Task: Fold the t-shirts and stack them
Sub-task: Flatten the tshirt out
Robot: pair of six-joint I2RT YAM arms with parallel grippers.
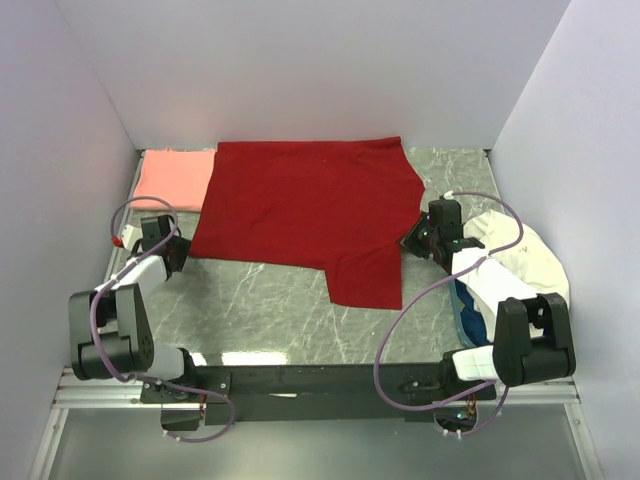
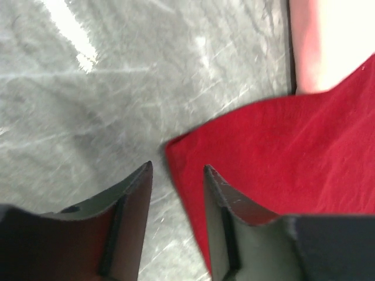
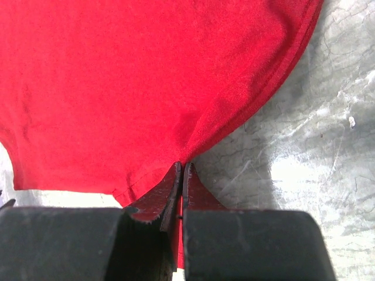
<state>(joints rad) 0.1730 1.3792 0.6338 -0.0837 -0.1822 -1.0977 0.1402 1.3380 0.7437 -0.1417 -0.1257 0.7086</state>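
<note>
The deep red t-shirt (image 1: pixel 305 212) lies spread flat across the middle of the table, one part hanging toward the front. A salmon-pink t-shirt (image 1: pixel 172 180) lies folded at the back left, partly under the red one. My left gripper (image 1: pixel 178 248) is open at the red shirt's front-left corner (image 2: pixel 176 146), which lies between its fingertips (image 2: pixel 176 171). My right gripper (image 1: pixel 412 240) is shut on the red shirt's right edge (image 3: pixel 176 117), the cloth pinched between its tips (image 3: pixel 182 167).
A pile of white and blue cloth (image 1: pixel 515 262) lies at the right edge beside the right arm. White walls enclose the table on three sides. Grey marble tabletop (image 1: pixel 260 310) shows at the front.
</note>
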